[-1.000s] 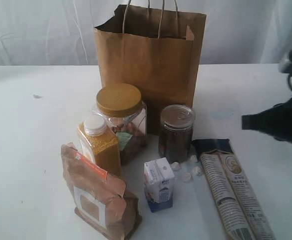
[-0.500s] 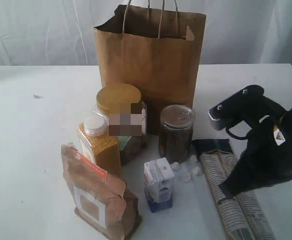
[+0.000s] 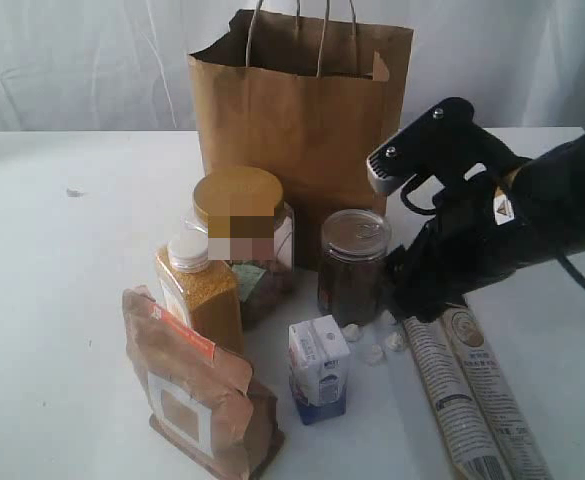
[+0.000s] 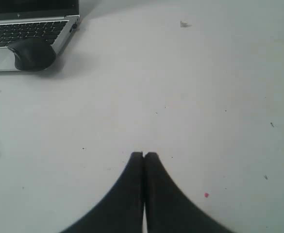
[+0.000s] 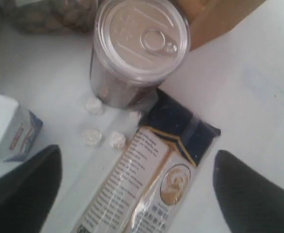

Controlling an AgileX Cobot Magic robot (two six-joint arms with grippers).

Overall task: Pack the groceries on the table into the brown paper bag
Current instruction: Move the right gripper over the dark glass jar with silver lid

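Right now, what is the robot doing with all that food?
The robot is meant to fill the paper bag. Its right gripper hangs open over the long packet, beside the dark jar, holding nothing. The left gripper is shut over the table. Packet and jar sit on the table, not packed.

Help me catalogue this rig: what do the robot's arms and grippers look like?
The right arm is black, carrying a pistol-shaped black housing with a grey end face, a looping black cable and a yellow-and-white sticker. The left gripper has black fingers tapering to narrow tips; the right gripper has dark rounded ones.
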